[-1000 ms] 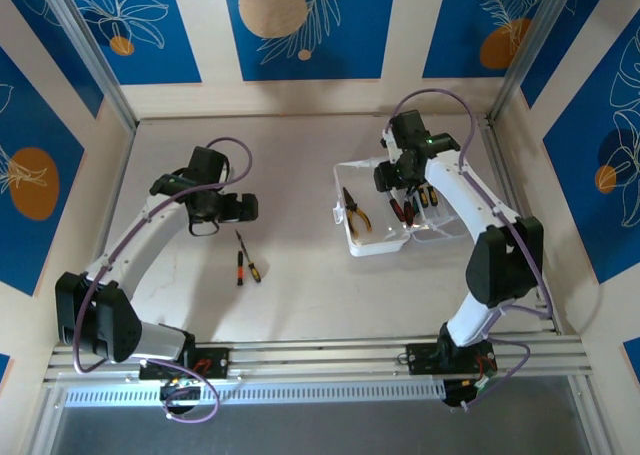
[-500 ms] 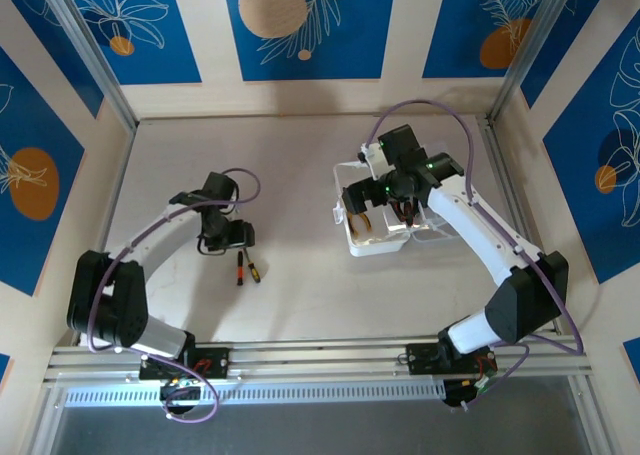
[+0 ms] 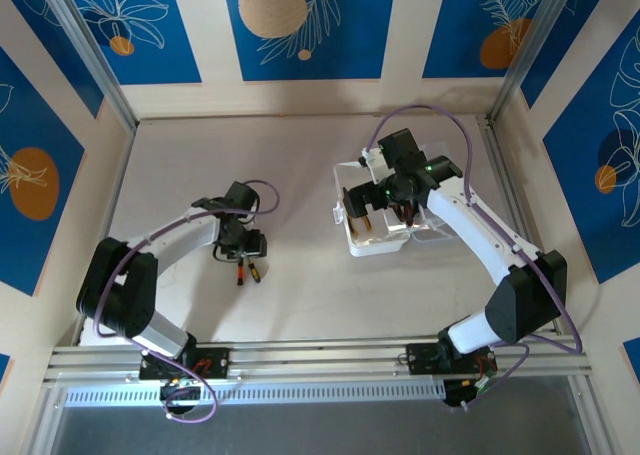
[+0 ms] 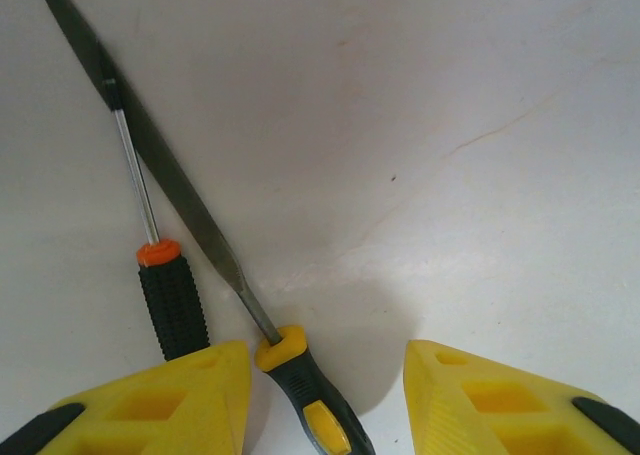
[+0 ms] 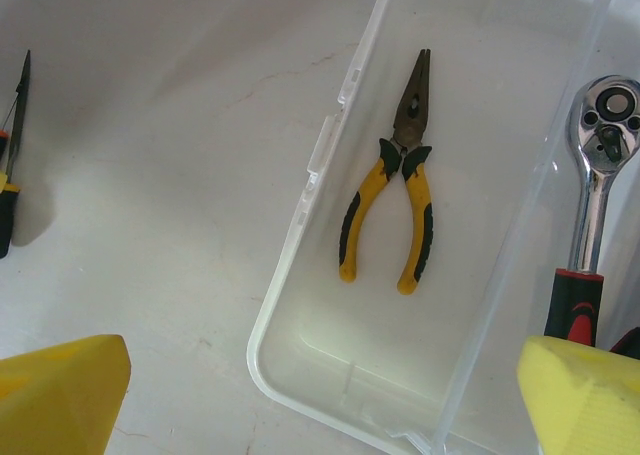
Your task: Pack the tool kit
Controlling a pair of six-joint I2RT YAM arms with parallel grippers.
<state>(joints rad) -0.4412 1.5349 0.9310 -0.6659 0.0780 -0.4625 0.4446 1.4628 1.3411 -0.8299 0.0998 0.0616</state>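
The tool kit's translucent case [image 3: 352,245] lies open at the right of the table, with yellow-handled pliers [image 5: 385,205] in its left half [image 5: 300,215] and a metal ratchet [image 5: 600,145] beyond the divider. My right gripper [image 5: 320,395] hovers open over the case's near left corner, holding nothing. On the table to the left lie a file with a yellow-black handle [image 4: 310,405] and an orange-collared screwdriver [image 4: 175,310]. My left gripper [image 4: 325,370] is low over them, jaws apart on either side of the file's handle, with a gap on the right side. The screwdriver's handle runs under the left finger [image 4: 150,405].
Red-and-black tool handles [image 3: 405,213] lie in the case's right half. The two loose tools [image 3: 247,272] lie mid-table near the left gripper [image 3: 247,253]. Bare white table surrounds them; wooden walls and aluminium posts border the workspace.
The left gripper has come right and down onto the two loose tools, and its jaws have narrowed. The right gripper moved left over the case's left half and opened wide.
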